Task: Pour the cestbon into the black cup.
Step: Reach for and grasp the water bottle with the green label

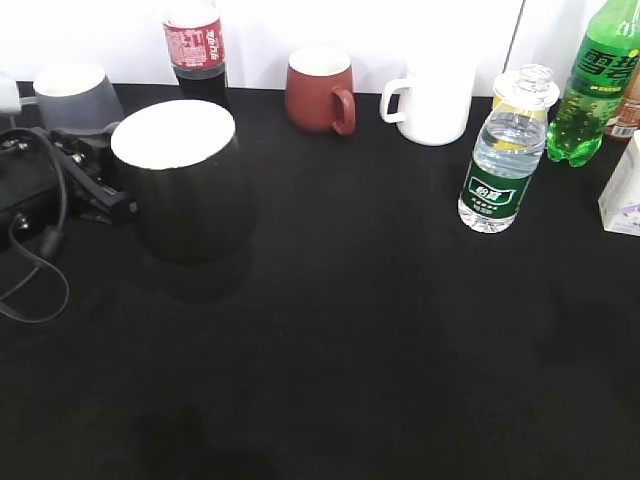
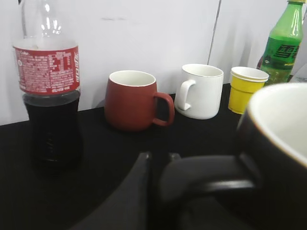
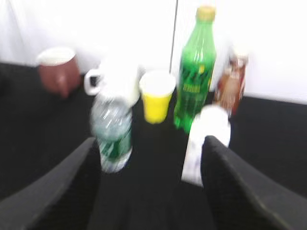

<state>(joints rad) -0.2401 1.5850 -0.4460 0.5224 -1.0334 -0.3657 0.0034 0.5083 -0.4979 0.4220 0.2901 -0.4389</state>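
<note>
Nearest the lens, at near left, had the black cup [image 1: 185, 185] clamped by its side handle in the left gripper [image 2: 156, 184], jaws narrow around that handle. Seemed to hold it well off the surface [image 1: 330, 390], judging by the shadow beneath, white mouth upward, probably to receive the pour. Found the cestbon [image 1: 505, 160] upright and capless at far right, untouched, well apart from the cup. Had the right gripper [image 3: 151, 191] short of it, jaws wide and empty, with the blurred bottle ahead of the left-hand finger, not squarely between. Judged a small shift left needed before closing. Saw crowding round the bottle: green soda bottle [image 1: 600, 85] and carton [image 1: 625, 190] to its right, white mug [image 1: 435, 100] and yellow cup [image 2: 247, 88] behind. Noted a cola bottle [image 1: 195, 50], grey mug [image 1: 75, 95] and red mug [image 1: 318, 90] along the far edge. Had ample bare room across the middle and near side for bringing bottle and cup together.
</note>
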